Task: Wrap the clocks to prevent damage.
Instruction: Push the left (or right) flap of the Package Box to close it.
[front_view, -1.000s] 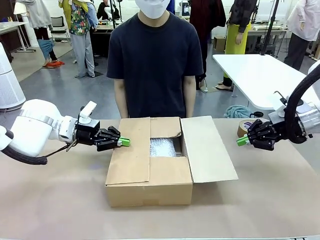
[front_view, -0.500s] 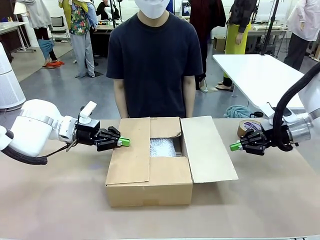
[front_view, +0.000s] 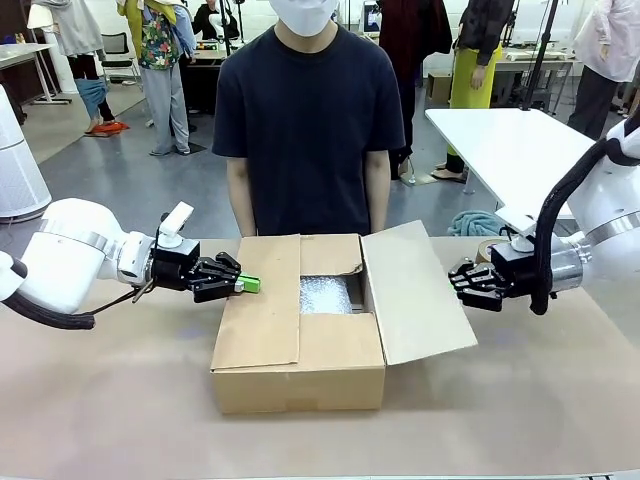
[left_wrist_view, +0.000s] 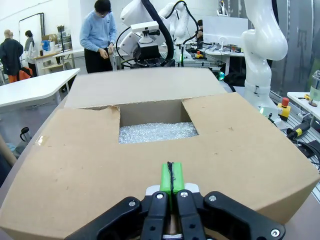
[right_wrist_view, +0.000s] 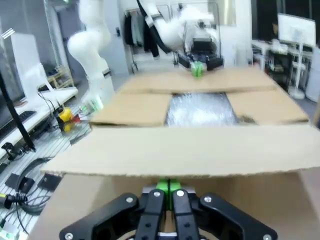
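Observation:
An open cardboard box (front_view: 300, 375) sits mid-table with bubble wrap (front_view: 325, 295) showing in its opening; the clocks are hidden. My left gripper (front_view: 250, 285) is shut, its green tips resting on the left flap (front_view: 260, 310) at its outer edge. The left wrist view looks over that flap (left_wrist_view: 100, 165) from the shut left gripper (left_wrist_view: 171, 180) to the bubble wrap (left_wrist_view: 157, 132). My right gripper (front_view: 455, 280) is shut, pressed against the outer edge of the right flap (front_view: 415, 295), which is tilted up. From the right wrist, the right gripper (right_wrist_view: 168, 187) sits under the raised flap (right_wrist_view: 190, 150).
A person in a dark shirt (front_view: 310, 120) stands right behind the box, arms down. A roll of tape (front_view: 487, 248) and a teal cloth (front_view: 475, 222) lie at the far right, behind my right gripper. Bare table lies in front of the box.
My right gripper moved left to the box and met the right flap's edge, and the flap has tipped up. The left arm stayed still.

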